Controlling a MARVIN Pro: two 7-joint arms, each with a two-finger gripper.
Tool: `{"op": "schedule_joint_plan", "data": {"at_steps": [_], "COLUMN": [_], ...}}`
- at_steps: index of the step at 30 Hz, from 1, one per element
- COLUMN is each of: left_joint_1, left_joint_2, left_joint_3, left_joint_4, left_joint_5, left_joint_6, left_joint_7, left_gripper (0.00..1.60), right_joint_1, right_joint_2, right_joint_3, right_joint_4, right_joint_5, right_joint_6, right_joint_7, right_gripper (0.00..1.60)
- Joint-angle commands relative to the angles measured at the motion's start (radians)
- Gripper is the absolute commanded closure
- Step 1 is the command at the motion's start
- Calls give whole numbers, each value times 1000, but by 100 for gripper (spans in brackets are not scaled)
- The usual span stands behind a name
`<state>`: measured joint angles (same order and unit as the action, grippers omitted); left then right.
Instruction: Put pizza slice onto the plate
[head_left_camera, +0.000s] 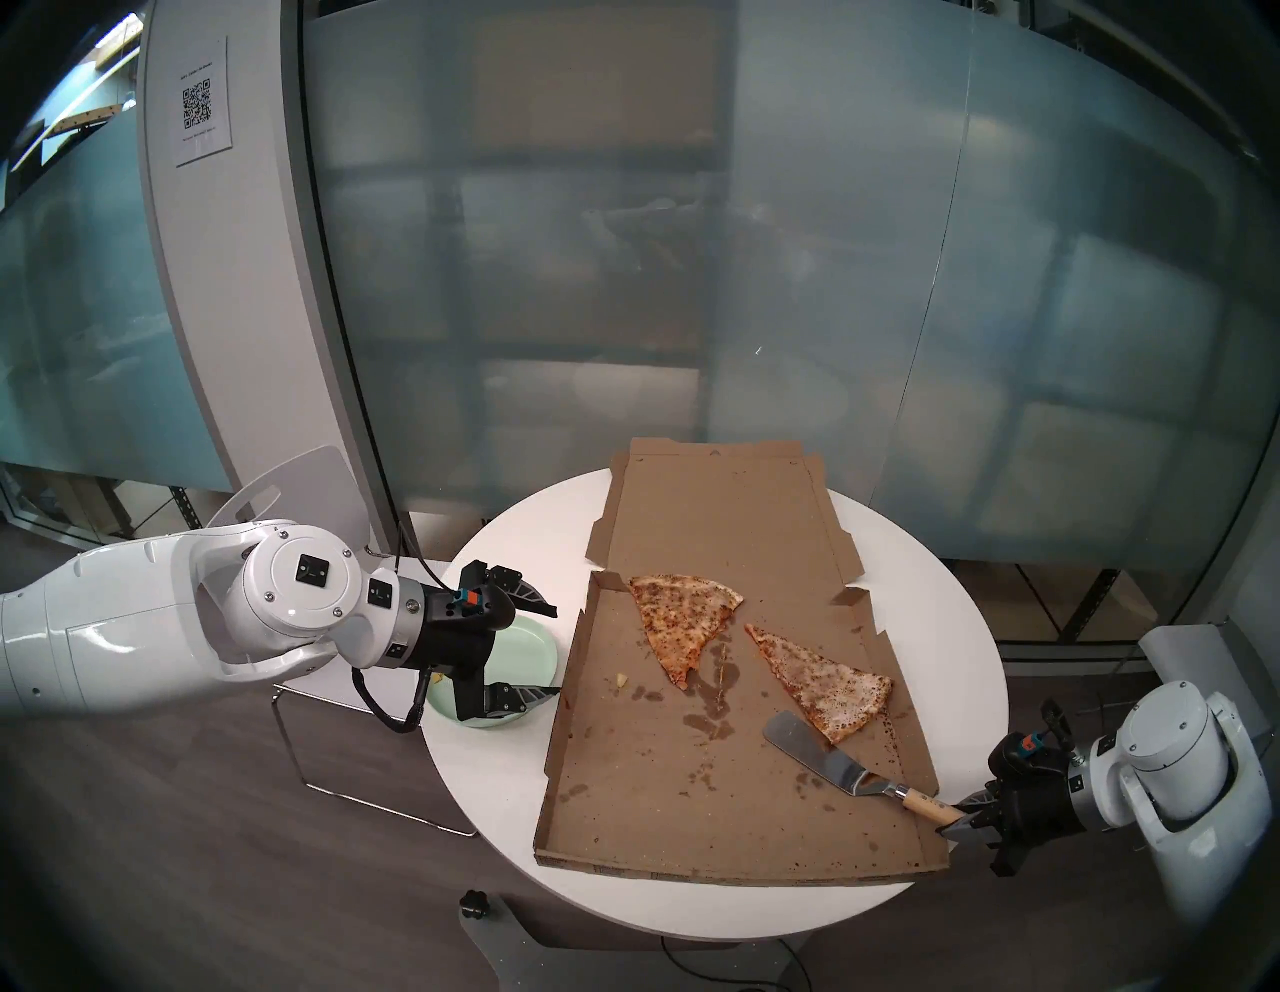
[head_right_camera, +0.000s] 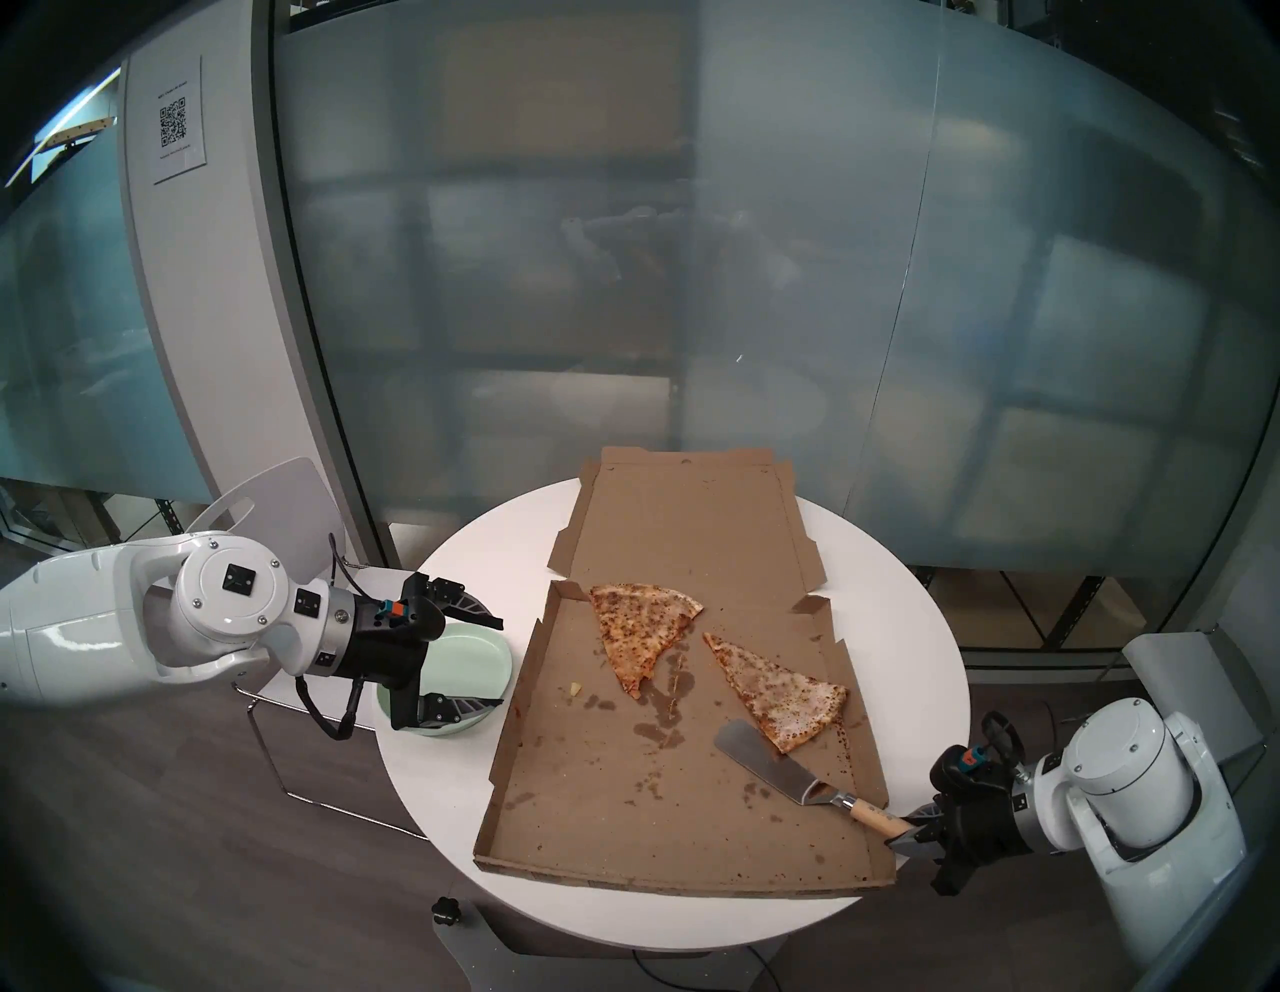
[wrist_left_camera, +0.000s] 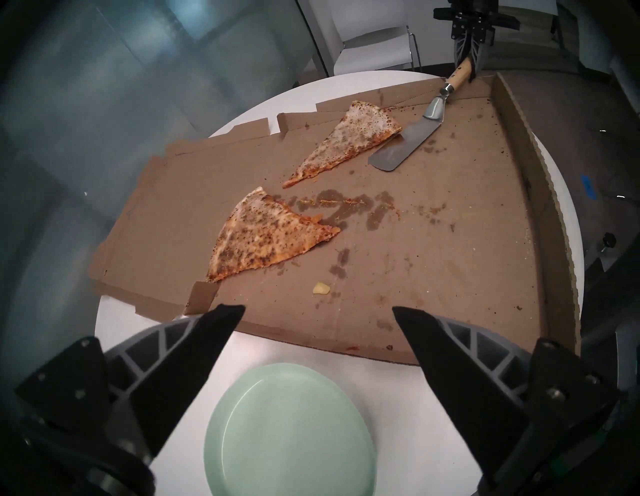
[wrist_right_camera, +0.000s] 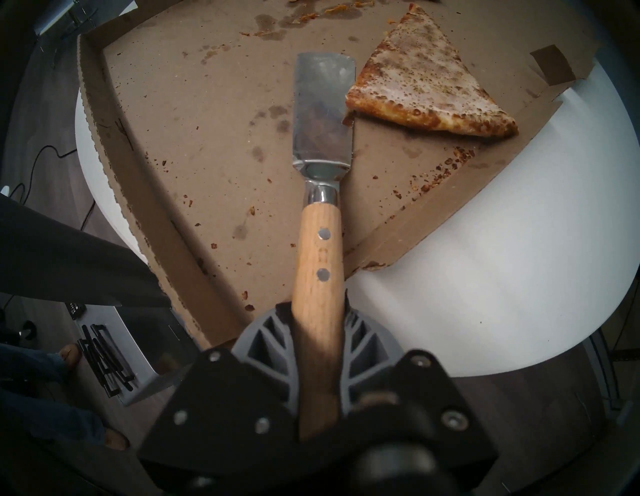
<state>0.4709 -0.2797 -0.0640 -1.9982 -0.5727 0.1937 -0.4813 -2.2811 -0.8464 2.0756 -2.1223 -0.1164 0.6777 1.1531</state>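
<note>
From the head views, the right gripper (head_left_camera: 966, 821) is clamped on the wooden handle of a spatula (head_left_camera: 824, 755), whose blade lies flat in the open box (head_left_camera: 623, 796) beside the crust end of the slice (head_left_camera: 824, 682), one blade edge touching or just under its corner. The slice is not yet lifted. The plate (head_left_camera: 537, 648) sits bare on the table (head_left_camera: 485, 796) left of the box, with the left gripper (head_left_camera: 533, 654) over it, jaws wide and holding nothing. The left wrist view shows the plate (wrist_left_camera: 289, 433) below the spread fingers and a browner second slice (wrist_left_camera: 266, 235) nearer, which should be left alone. In the right wrist view the blade lies alongside the slice (wrist_right_camera: 427, 81), not beneath — so I would keep the blade low, turn it toward the crust and slide it well under before lifting; a shallow bite risks a drooping tip.
</note>
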Motion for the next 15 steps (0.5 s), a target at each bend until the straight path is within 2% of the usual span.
{"op": "schedule_joint_plan", "data": {"at_steps": [1,5,15], "left_joint_1": [-25,-22,-6], "left_joint_2": [-86,-122,-182], "left_joint_3": [-1,9,31], "left_joint_4": [43,75,94], "left_joint_5": [5,17,42], "left_joint_6": [13,22,43], "left_joint_7": [-91,-128,-144], "left_gripper": [0,0,0], "right_joint_1": [20,21,20], "right_joint_2": [9,6,-2], "right_joint_3": [13,15,6], "right_joint_4": [-15,-12,-12], "right_joint_5": [12,13,5], "right_joint_6": [-1,2,15], "right_joint_7": [6,-1,-28], "right_gripper": [160,160,160]}}
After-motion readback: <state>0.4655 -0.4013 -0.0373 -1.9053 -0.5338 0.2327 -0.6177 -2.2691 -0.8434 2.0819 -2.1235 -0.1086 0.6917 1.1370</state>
